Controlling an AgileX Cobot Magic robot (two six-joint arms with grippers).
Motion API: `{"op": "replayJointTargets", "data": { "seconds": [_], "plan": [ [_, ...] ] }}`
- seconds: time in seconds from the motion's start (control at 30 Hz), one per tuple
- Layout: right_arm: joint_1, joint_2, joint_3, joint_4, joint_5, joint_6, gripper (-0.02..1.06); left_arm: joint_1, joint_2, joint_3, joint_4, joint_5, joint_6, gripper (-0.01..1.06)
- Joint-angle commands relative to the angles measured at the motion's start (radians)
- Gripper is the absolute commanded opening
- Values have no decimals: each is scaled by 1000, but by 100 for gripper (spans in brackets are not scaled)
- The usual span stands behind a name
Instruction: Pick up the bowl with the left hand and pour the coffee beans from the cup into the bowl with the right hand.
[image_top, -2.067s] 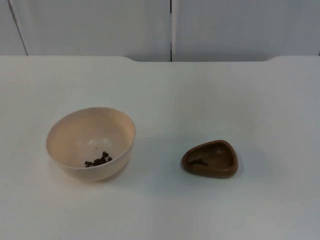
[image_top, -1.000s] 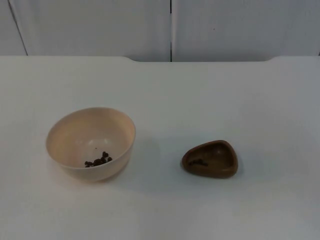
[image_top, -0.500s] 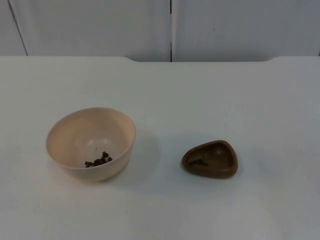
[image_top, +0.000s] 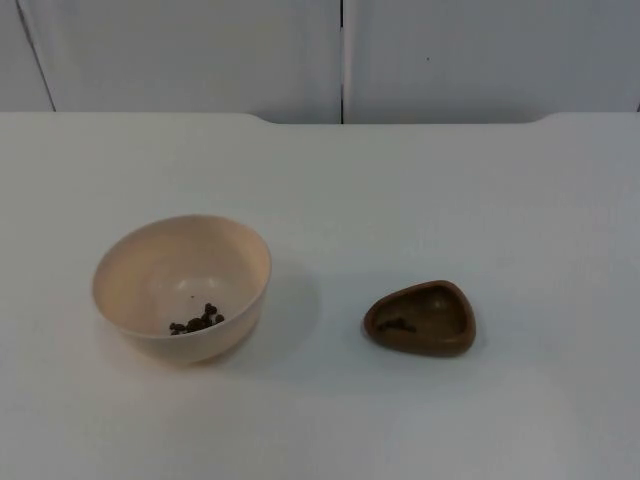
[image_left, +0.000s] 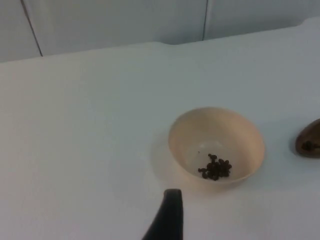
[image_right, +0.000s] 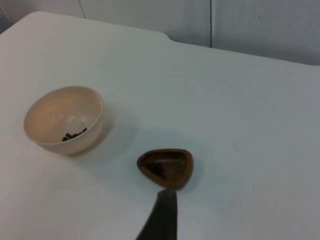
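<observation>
White table top (image_top: 400, 190) ending at a grey partition wall (image_top: 200, 50).

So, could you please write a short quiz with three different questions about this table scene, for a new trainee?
1. True or false: the brown cup stands inside the cream bowl.
2. Which vessel holds the larger heap of coffee beans? A) the bowl B) the cup C) neither holds any
3. Fill the gap: in the left wrist view, the nearest thing beyond the black fingertip is the ____.

Key
1. False: they stand apart on the white table, the cup on the right arm's side.
2. A: the cup shows only a few dark beans.
3. bowl
</observation>
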Motion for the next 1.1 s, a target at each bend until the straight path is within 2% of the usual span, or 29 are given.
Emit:
{"op": "replayJointTargets", "data": {
  "seconds": [0.0, 0.2, 0.37, 0.63, 0.7, 0.87, 1.07],
  "plan": [
    [1, -35, 27, 5, 5, -9, 77, 2, -40, 5, 18, 24, -1, 78],
    [1, -139, 59, 5, 63, -11, 77, 2, -97, 5, 25, 46, -3, 78],
    [1, -215, 59, 5, 128, -37, 77, 2, -117, 68, 44, 68, -5, 78],
    [1, -375, 59, 3, 283, -38, 77, 2, -175, 63, 47, 84, -4, 78],
    [1, -411, 59, 1, 322, -38, 77, 2, -195, 66, 47, 118, -4, 78],
    [1, -430, 59, 5, 366, -60, 77, 2, -195, 90, 43, 135, -7, 78],
    [2, -430, 87, 20, 358, -77, 77, 2, -195, 90, 43, 137, -8, 78]
  ]
}}
